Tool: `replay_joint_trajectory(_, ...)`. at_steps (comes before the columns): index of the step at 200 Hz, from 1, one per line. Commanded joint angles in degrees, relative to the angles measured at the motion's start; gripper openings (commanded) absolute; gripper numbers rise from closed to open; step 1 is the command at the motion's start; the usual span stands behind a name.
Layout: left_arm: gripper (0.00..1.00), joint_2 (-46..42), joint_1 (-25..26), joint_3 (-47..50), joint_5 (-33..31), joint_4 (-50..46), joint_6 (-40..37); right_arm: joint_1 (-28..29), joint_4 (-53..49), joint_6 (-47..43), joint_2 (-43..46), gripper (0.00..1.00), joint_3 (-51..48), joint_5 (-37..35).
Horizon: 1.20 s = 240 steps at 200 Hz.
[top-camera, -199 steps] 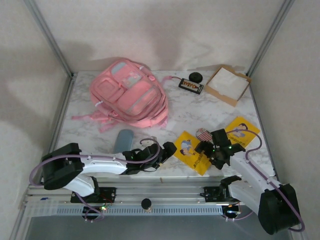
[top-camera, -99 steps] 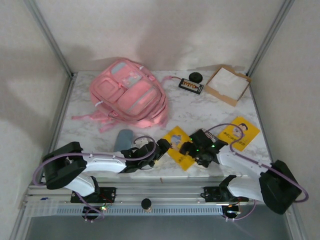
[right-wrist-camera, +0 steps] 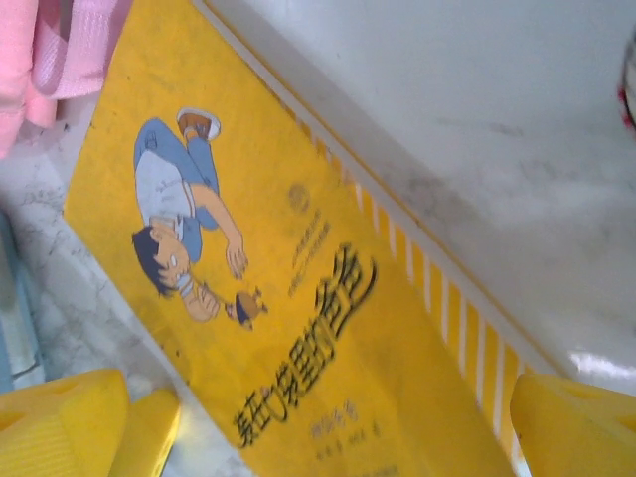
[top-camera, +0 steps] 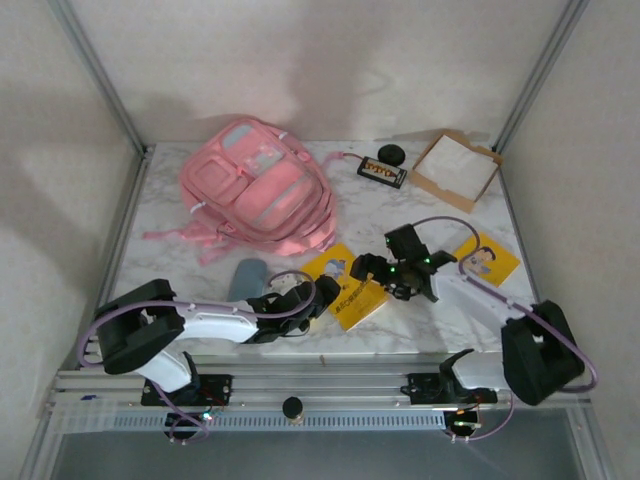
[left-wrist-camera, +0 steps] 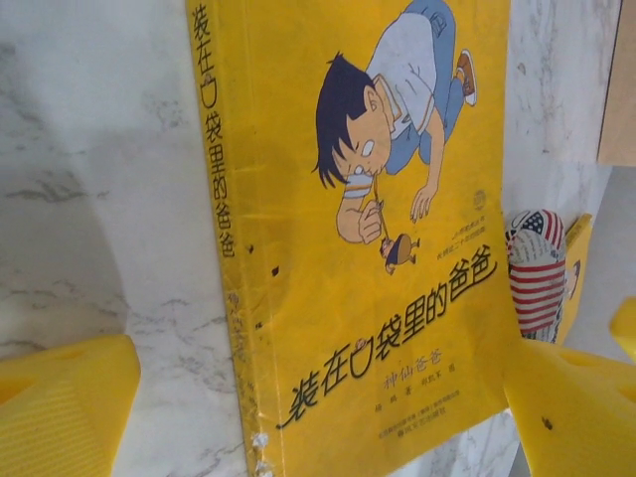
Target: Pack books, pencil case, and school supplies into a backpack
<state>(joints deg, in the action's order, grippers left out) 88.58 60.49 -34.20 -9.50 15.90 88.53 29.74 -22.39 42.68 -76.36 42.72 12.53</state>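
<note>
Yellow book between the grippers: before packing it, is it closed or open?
Closed. The yellow book lies flat on the marble table, cover up, no pages spread.

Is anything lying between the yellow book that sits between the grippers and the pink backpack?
Nothing visible: the yellow book lies right beside the backpack, at its lower edge. The pencil case sits off to the left, out of that path.

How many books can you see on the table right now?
2 books, both yellow: the centre book lies at the front, near the backpack; the right book lies apart, further right. Others may be hidden.
</note>
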Motion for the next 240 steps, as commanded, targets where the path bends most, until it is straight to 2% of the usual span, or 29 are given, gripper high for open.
replay_joint_trajectory(1,0.93,1.1,-0.7,-1.1,-2.9,0.4,-0.2,-3.4,1.0,-6.6,-2.8,0.99,2.4,2.8)
replay_joint_trajectory(8,0.93,1.1,-0.9,-1.1,-3.0,0.3,-0.2,-3.9,-0.7,-7.6,-4.2,0.99,4.2,2.8)
replay_joint_trajectory(34,0.93,0.9,-1.4,-1.1,-2.6,-0.1,0.1,-4.6,-10.7,-12.7,-4.7,0.99,10.7,-6.7)
replay_joint_trajectory(42,0.93,0.8,-1.4,-1.0,-2.8,0.0,0.0,-5.1,-11.1,-13.6,-4.3,0.99,11.0,-7.4)
replay_joint_trajectory(72,0.92,2.3,-1.8,-1.5,-2.3,2.1,-0.1,-4.8,-2.8,-14.0,-8.0,0.96,8.7,6.4)
replay_joint_trajectory(85,0.92,3.1,-1.9,-2.0,-1.9,2.5,-0.5,-4.8,-1.2,-14.3,-9.4,0.93,7.9,6.7)
replay_joint_trajectory(153,0.92,6.4,-2.8,-3.3,1.3,5.6,-2.9,-4.6,2.3,-17.6,-15.6,0.91,6.1,6.9)
replay_joint_trajectory(192,0.92,7.4,-3.2,-3.6,3.0,6.6,-2.5,-3.2,4.3,-18.1,-15.3,0.86,3.1,17.6)
replay_joint_trajectory(240,0.92,6.7,-3.6,-2.4,2.8,6.1,-2.9,-2.4,4.1,-18.4,-10.5,0.83,-0.4,24.4)
